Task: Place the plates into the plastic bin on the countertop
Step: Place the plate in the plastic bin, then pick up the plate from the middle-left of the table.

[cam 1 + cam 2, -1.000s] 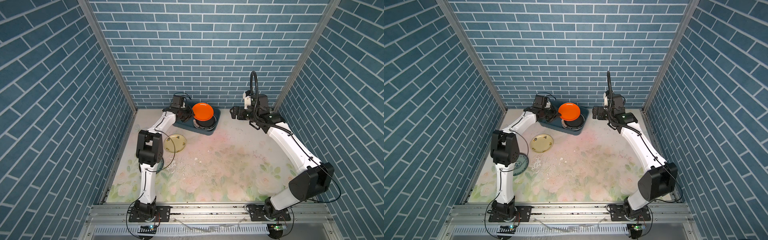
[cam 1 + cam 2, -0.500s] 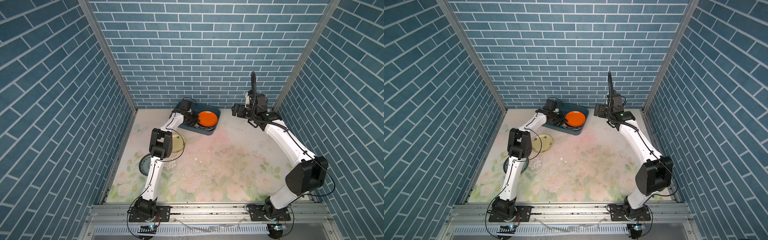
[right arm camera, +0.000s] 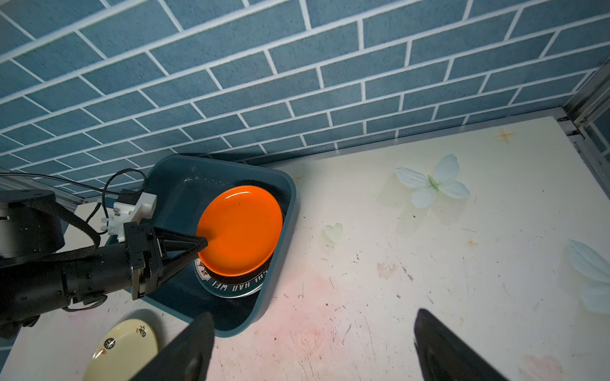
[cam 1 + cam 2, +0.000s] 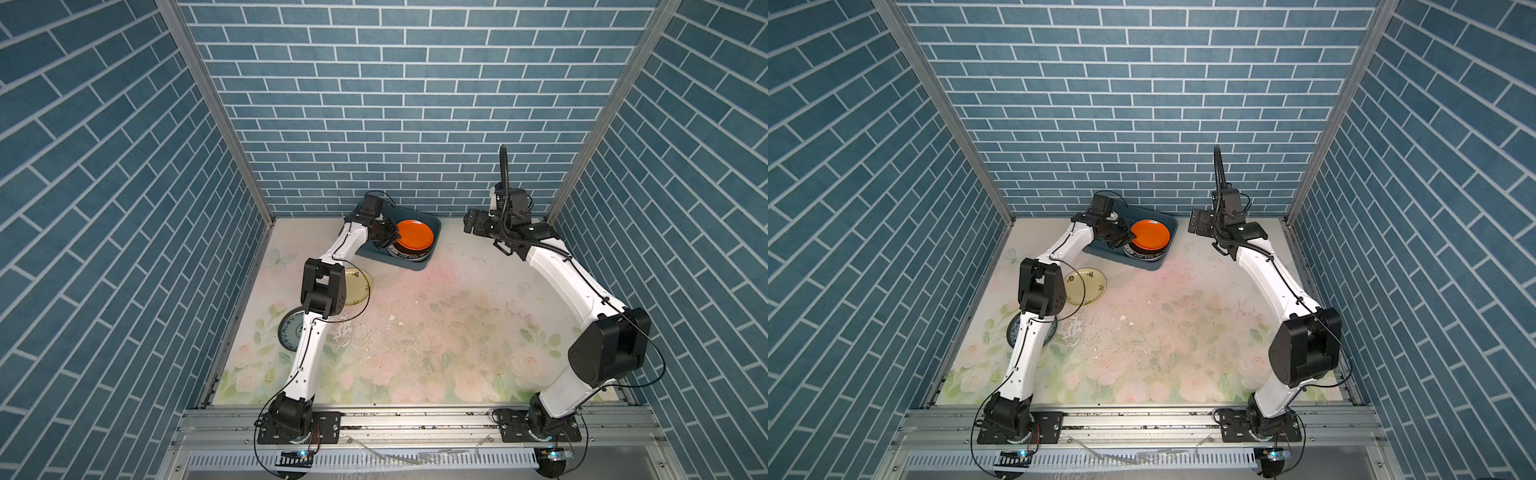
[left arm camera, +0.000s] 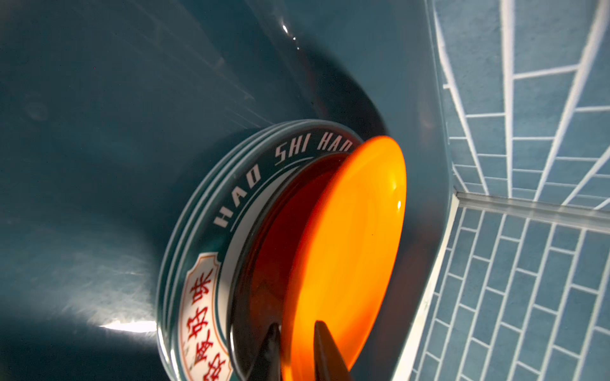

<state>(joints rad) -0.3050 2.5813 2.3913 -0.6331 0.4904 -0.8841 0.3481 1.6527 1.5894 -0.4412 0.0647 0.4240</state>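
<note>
Left wrist view: orange plate (image 5: 356,237) has landed on stacked plates (image 5: 237,204) in the plastic bin (image 5: 99,132), nearly placed; left gripper (image 5: 296,325) at its rim, hold unclear, right gripper (image 3: 313,315) open.

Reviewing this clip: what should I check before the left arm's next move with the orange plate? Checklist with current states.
1. Orange plate over the stack in the plastic bin: ok.
2. Orange plate lying flat: not ok; its gripper-side rim is raised off the black plate.
3. Left gripper released: cannot tell; jaws straddle the rim.
4. Right gripper open, empty, away from the bin: ok.
5. All plates binned: not ok; pale yellow plate and teal patterned plate lie on the countertop.
</note>
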